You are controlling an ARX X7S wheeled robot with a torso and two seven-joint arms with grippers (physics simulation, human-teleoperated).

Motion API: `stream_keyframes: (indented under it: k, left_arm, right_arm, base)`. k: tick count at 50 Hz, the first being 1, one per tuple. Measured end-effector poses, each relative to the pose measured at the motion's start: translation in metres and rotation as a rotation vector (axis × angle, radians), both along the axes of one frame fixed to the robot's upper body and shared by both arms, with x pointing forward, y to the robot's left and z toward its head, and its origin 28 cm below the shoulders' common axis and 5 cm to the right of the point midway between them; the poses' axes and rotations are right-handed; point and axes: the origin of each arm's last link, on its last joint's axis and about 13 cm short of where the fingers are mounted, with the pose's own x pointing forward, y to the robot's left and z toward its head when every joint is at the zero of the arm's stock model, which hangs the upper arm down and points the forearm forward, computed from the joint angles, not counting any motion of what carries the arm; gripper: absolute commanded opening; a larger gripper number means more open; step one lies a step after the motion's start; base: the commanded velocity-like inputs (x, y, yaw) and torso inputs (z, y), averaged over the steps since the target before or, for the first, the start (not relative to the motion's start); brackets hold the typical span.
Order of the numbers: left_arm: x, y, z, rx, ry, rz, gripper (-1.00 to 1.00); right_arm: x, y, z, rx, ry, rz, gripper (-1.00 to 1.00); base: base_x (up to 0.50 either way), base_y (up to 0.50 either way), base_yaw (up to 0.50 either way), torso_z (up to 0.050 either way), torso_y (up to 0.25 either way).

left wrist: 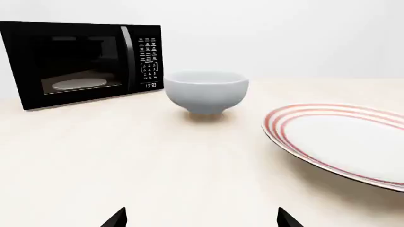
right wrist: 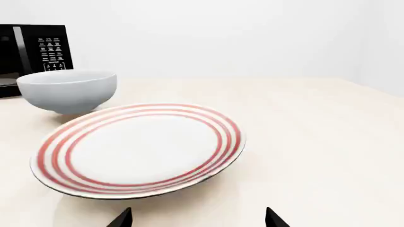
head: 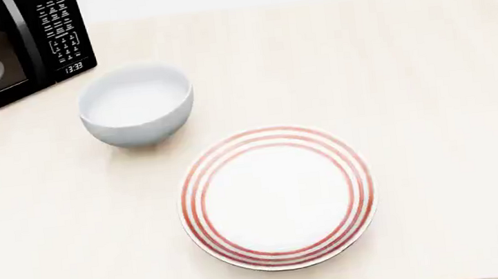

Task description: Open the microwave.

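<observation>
Microwave [head: 8, 50] door closed, cropped at head-view corner; left gripper [left wrist: 200, 218] and right gripper [right wrist: 197, 218] spread, only fingertips visible.

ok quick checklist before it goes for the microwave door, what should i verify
1. Door state: the microwave door looks shut, turntable plate seen through the glass. Ok, not yet opened.
2. Handle visible: the vertical bar handle sits between window and keypad. Ok.
3. Left hand ready: only its fingertips show, set wide apart, nothing between them. Ok.
4. Right hand ready: fingertips also apart, holding nothing. Ok.
5. Path to the handle: the white bowl stands just beside the microwave's keypad corner and the red-striped plate lies nearer the robot. Not ok, steer around them.
6. Handle within reach: cannot tell.
</observation>
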Motion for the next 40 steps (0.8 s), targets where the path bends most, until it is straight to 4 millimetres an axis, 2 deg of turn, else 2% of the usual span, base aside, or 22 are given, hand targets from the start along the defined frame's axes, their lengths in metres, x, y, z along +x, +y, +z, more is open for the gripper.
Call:
stream_keyframes:
  k: [20,40]
  left_arm:
    - [-0.014,0.0,0.02,0.013,-0.062,-0.002,1.0]
    - [-0.019,-0.001,0.024,0.02,-0.072,-0.02,1.0]
  right_arm:
    - [-0.015,0.004,0.019,-0.034,-0.065,0.028,1.0]
    - [-0.02,0.007,0.026,-0.06,-0.106,0.035,1.0]
  base:
    - [0.02,0.01,0.0,0.0,0.0]
    - [0.23,0.27,0.0,0.0,0.0]
